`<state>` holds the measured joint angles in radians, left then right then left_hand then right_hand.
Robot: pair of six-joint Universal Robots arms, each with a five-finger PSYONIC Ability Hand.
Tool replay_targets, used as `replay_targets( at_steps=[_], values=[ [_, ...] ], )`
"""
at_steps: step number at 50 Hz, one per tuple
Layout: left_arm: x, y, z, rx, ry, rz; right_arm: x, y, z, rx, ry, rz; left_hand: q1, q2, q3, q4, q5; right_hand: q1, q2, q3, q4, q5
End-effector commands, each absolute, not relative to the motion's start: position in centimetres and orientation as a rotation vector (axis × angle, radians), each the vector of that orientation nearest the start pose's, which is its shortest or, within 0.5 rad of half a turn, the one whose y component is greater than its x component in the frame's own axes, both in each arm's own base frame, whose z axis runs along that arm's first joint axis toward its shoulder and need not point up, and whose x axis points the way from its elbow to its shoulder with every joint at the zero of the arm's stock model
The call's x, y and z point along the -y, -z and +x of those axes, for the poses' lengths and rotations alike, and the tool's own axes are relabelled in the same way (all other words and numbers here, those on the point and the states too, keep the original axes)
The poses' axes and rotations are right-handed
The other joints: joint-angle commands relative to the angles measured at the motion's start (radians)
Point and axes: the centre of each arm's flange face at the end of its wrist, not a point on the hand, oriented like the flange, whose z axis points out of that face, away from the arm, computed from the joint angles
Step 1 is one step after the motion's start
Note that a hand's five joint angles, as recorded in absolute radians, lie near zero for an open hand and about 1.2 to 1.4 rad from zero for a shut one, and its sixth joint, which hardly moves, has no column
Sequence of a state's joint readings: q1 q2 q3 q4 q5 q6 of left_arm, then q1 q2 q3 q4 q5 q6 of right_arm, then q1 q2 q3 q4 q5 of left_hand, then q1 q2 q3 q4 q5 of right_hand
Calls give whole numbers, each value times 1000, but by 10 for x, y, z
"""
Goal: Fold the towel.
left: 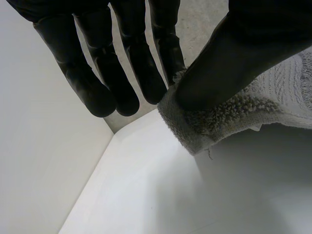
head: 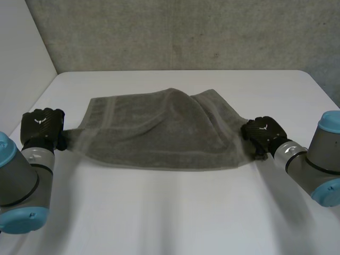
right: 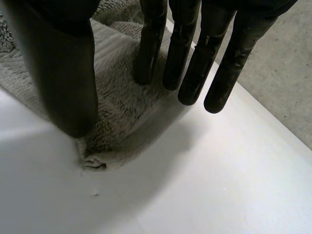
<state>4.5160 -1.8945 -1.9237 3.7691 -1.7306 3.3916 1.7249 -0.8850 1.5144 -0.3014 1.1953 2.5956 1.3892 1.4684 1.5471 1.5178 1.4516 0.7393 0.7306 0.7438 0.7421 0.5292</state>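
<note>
A grey towel lies between my two hands, its far part rumpled on the white table. My left hand holds the towel's near left corner. In the left wrist view the thumb pinches that corner against a finger, well above the table. My right hand is at the near right corner. In the right wrist view its thumb and straight fingers close on the towel's corner, which lies on the table.
The table's far edge meets a grey wall. A white wall stands along the left side. Bare tabletop lies in front of the towel.
</note>
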Motion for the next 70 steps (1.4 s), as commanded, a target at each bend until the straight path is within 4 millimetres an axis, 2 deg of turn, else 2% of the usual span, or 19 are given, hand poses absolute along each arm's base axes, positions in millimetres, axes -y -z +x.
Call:
replay_targets(
  at_steps=[1,10,12,16,19,20,21,22,23,25,30,40,55,70],
  values=[
    [301,-159,-179,-2149,2054,319,352,-109,221,-2184,1825,-1153,7,-72,-151,-122,-230,-3,6,-7,-5,33],
    [300,-159,-179,-2149,2055,322,351,-108,222,-2180,1821,-1156,7,-72,-151,-122,-230,24,33,19,21,59],
    [300,-159,-179,-2149,2055,322,352,-109,222,-2179,1822,-1154,7,-72,-151,-122,-230,237,245,232,234,272],
    [300,-159,-179,-2149,2055,322,352,-109,222,-2180,1822,-1152,7,-72,-151,-122,-230,361,370,357,359,397],
    [300,-159,-179,-2149,2055,322,352,-110,223,-2181,1824,-1158,7,-72,-151,-122,-230,300,309,296,298,336],
    [300,-159,-179,-2149,2055,322,352,-110,223,-2185,1819,-1159,7,-72,-151,-122,-230,172,181,167,169,208],
    [300,-159,-179,-2149,2055,322,352,-110,223,-2185,1819,-1160,7,-72,-151,-122,-230,171,179,166,168,206],
    [300,-159,-179,-2149,2055,322,352,-109,222,-2192,1813,-1151,7,-72,-151,-122,-230,-21,-12,-26,-24,14],
    [300,-159,-179,-2149,2055,322,352,-109,222,-2193,1813,-1151,7,-72,-151,-122,-230,-23,-14,-28,-26,12],
    [300,-160,-179,-2148,2057,322,350,-109,220,-2207,1793,-1146,7,-72,-151,-122,-230,-222,-213,-227,-225,-186],
    [301,-160,-179,-2148,2056,320,345,-117,217,-2232,1742,-1149,7,-72,-151,-122,-230,-305,-296,-309,-308,-269],
    [300,-159,-180,-2150,2056,324,337,-111,214,-2274,1647,-1151,7,-72,-151,-122,-230,-284,-276,-289,-287,-249],
    [299,-160,-181,-2138,2071,327,347,-115,218,-2207,1773,-1149,7,-72,-151,-122,-230,-120,-111,-125,-123,-84],
    [298,-160,-182,-2140,2070,329,351,-111,220,-2189,1811,-1150,7,-72,-151,-122,-230,-35,-26,-39,-38,1]
  ],
)
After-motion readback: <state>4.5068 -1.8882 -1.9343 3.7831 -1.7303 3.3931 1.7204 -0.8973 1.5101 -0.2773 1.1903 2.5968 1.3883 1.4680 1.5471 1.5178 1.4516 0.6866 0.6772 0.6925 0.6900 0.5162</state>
